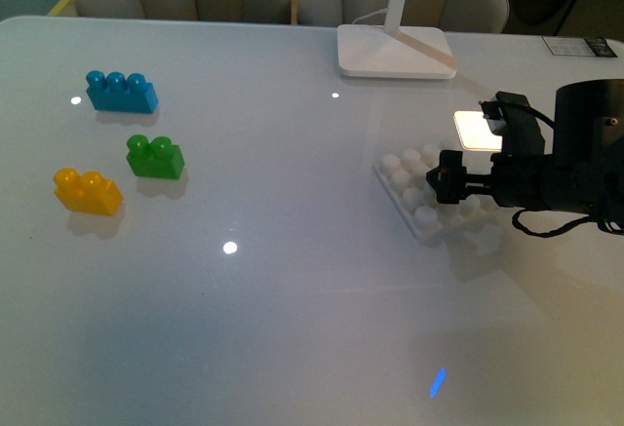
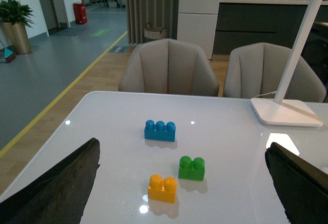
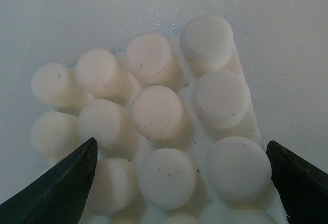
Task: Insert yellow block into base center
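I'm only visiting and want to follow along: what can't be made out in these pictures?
- Front view: the right gripper and its arm cover the right side of the base, so its full stud grid is hidden.
- Right wrist view: the base runs off the bottom edge.
- Left gripper: absent from the front view; the left wrist view shows only its fingertips.
- Lamp: its head is cut off by the top edge.
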`<state>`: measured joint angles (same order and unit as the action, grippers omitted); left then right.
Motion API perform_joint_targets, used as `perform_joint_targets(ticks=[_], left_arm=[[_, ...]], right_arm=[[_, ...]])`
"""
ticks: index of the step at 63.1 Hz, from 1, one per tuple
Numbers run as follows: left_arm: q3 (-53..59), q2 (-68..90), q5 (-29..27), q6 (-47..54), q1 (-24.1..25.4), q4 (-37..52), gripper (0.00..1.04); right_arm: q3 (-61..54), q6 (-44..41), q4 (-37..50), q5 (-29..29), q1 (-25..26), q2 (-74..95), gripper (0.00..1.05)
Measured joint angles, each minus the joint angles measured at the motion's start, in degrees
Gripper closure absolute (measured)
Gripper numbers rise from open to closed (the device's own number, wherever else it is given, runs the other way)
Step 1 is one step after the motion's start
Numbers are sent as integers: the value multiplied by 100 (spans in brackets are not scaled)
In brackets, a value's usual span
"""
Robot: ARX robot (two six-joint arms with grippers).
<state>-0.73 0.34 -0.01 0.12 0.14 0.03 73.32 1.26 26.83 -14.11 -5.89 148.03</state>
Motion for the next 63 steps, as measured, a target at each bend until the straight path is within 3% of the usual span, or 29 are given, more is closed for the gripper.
perform_joint_targets(ticks=[23,38,63], left_arm=[[0,0,0,0,0,0,7],[0,0,0,0,0,0,7],[0,0,0,0,0,0,7]], right_arm=[[516,815,-297,382,-1093,223,9],[1202,1888,-481,339,-1751,501,9],[2118,3244,-846,584,-2120,901,9]])
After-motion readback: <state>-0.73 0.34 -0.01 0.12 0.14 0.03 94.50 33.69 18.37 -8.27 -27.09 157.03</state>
